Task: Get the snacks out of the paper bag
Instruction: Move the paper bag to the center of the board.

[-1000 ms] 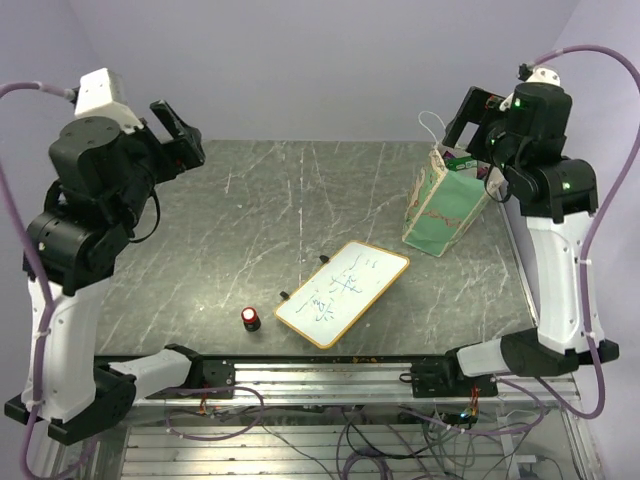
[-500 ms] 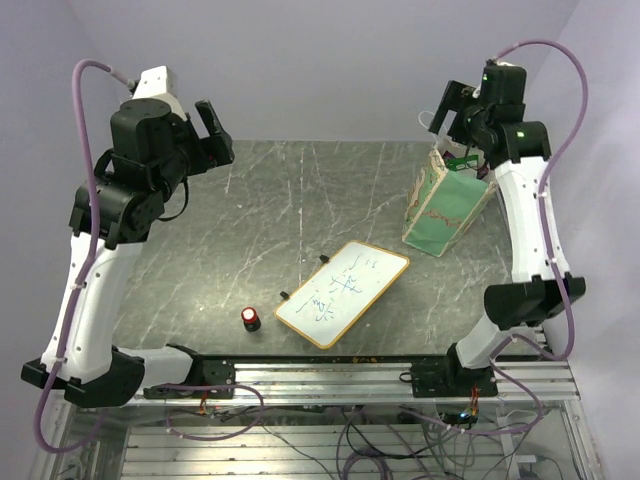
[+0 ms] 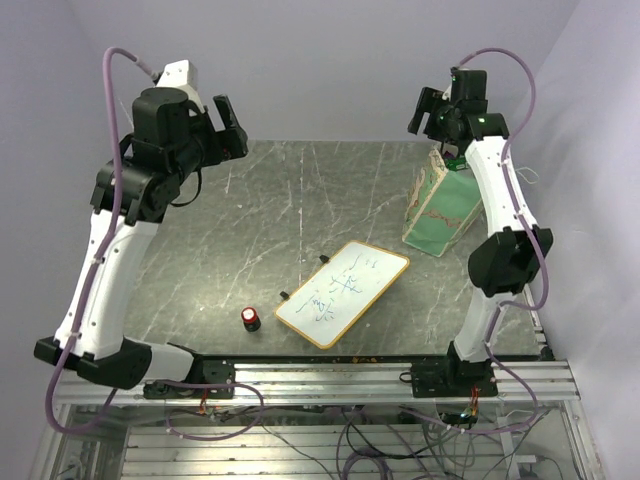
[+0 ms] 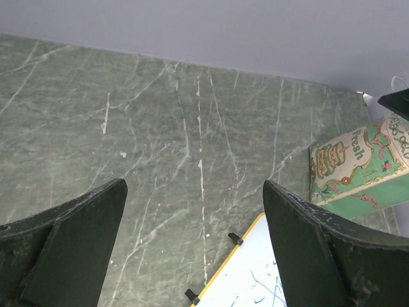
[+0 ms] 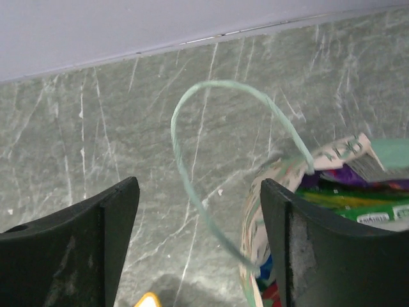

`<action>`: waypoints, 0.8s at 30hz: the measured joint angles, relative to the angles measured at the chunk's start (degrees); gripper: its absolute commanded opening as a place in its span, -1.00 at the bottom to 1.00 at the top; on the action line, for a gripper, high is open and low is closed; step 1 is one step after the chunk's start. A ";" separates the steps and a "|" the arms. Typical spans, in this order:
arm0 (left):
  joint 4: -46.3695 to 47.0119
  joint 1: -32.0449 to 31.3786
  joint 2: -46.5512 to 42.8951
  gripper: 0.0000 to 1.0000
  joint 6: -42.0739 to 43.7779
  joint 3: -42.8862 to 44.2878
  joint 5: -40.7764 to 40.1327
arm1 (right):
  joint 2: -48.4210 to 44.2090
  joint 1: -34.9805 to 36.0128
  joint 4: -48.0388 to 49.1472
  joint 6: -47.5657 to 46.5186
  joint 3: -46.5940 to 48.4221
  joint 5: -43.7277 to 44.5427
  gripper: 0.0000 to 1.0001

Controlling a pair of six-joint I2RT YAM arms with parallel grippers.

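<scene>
The right wrist and top external views look inside the paper bag [image 5: 289,169] at the table's [image 3: 300,215] far right: snacks [image 5: 350,199] lie within. Its string handle [image 5: 189,187] loops between the right gripper's [image 5: 198,192] parted, empty fingers. The left gripper [image 4: 195,192] gapes wide. A second ago both arms were held higher.

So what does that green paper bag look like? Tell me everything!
The tapered green paper bag stands on the dark marbled table, at its far right corner, mouth open. Its sides show a reddish patterned band and the word "Fresh". A thin pale string handle loops above the rim. Shiny green and purple packets peek out inside.
</scene>
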 measured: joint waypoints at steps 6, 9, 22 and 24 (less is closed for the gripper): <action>0.76 0.90 4.44 0.93 -0.04 1.70 2.91 | 7.10 0.11 1.53 -3.52 4.37 -0.83 0.10; 1.29 1.22 5.84 0.94 -0.20 2.10 4.11 | 10.93 0.74 1.46 -5.77 9.11 -0.42 -0.20; 4.35 1.79 4.22 0.99 -6.97 -4.52 8.44 | 13.20 6.78 6.67 -7.06 13.94 -1.20 -1.00; 4.35 1.81 3.34 0.99 -8.33 -5.75 9.16 | 13.94 7.93 8.22 -6.23 14.36 -2.03 -1.00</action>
